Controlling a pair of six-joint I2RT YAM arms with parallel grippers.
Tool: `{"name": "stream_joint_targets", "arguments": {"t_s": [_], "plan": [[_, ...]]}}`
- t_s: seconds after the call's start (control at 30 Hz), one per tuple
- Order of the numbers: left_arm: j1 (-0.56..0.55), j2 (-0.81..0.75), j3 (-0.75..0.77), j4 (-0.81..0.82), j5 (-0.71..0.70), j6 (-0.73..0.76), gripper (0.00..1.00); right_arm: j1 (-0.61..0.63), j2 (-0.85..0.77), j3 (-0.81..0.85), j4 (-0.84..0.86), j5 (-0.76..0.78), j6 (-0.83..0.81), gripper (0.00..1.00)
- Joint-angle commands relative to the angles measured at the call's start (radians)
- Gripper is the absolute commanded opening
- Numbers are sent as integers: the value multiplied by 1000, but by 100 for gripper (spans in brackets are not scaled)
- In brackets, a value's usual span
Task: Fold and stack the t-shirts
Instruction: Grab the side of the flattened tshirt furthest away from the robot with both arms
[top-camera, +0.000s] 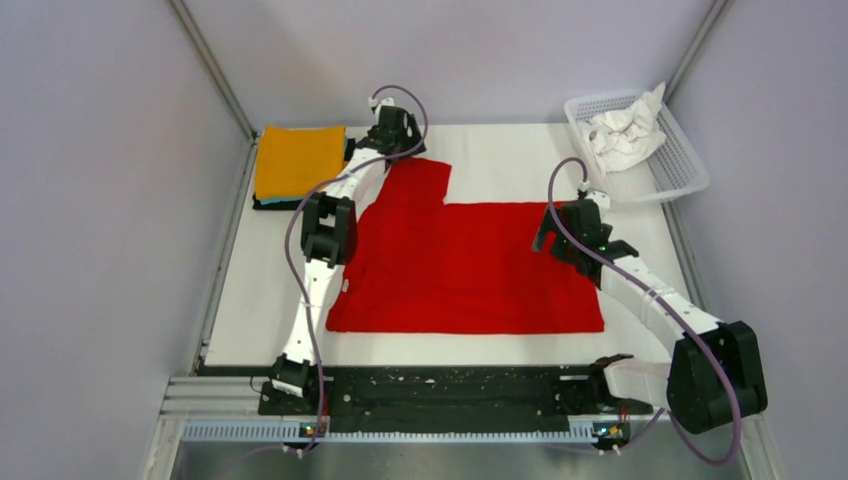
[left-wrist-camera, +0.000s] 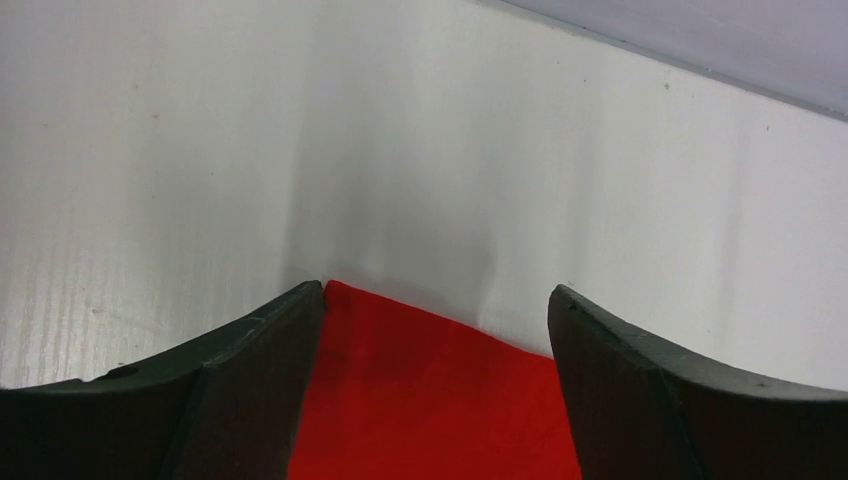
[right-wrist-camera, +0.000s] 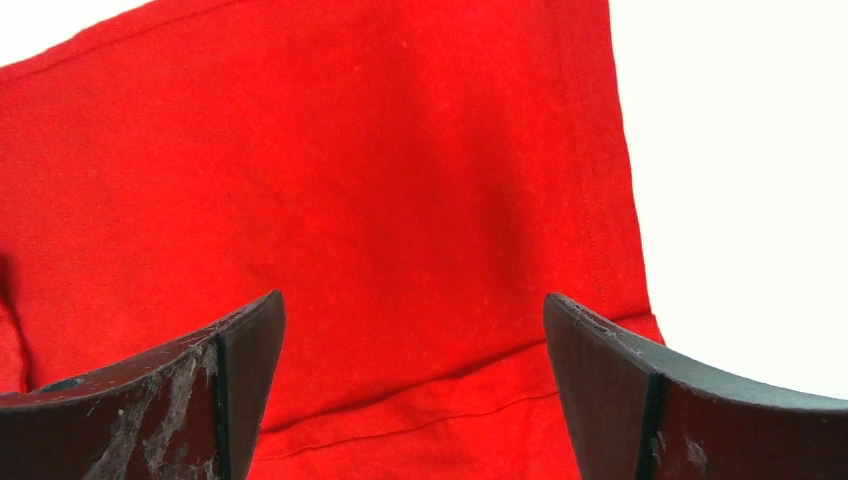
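A bright red t-shirt (top-camera: 470, 265) lies flat on the white table, one sleeve reaching to the back left. My left gripper (top-camera: 398, 132) hovers open over that sleeve's far edge; in the left wrist view the red cloth (left-wrist-camera: 430, 400) lies between the spread fingers. My right gripper (top-camera: 562, 228) is open over the shirt's right part; the right wrist view shows red cloth (right-wrist-camera: 400, 200) with a hem fold between the fingers. A folded orange t-shirt (top-camera: 298, 160) lies on a teal and a black one at the back left. White t-shirts (top-camera: 625, 130) sit crumpled in the basket.
A white plastic mesh basket (top-camera: 680, 165) stands at the back right corner. Grey walls close in the table on the left, back and right. A black rail (top-camera: 440, 390) with the arm bases runs along the near edge.
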Motion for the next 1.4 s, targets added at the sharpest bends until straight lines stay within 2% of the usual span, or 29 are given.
{"name": "stream_joint_targets", "arguments": {"t_s": [0.0, 0.1, 0.2, 0.37, 0.47, 0.67, 0.73, 0.87, 1.1, 1.27, 1.37], "plan": [[4, -15, -7, -54, 81, -61, 86, 3, -56, 4, 32, 7, 14, 99], [2, -1, -6, -60, 171, -64, 81, 2, -71, -2, 29, 8, 11, 99], [-9, -5, -7, -111, 180, -65, 75, 3, -84, -10, 29, 11, 8, 99], [-36, -17, -26, -189, 135, -43, 61, 4, -89, -15, 29, 16, -2, 99], [-53, -16, -24, -229, 53, -6, 52, 4, -88, -17, 29, 23, -6, 99], [-58, -29, -15, -244, -57, 6, 20, 2, -64, -14, 34, 33, -7, 99], [-59, -40, -15, -237, -71, 19, 2, 2, -42, 0, 33, 51, -11, 99], [-58, -76, -27, -190, -75, 60, 0, -31, 61, 99, -17, 98, 7, 99], [-56, -161, -97, -107, -100, 125, 0, -90, 365, 373, -38, 169, 16, 99], [-57, -179, -137, -77, -56, 158, 0, -99, 614, 573, -97, 290, 12, 95], [-55, -188, -152, -56, -22, 173, 0, -101, 706, 676, -105, 331, 5, 94]]}}
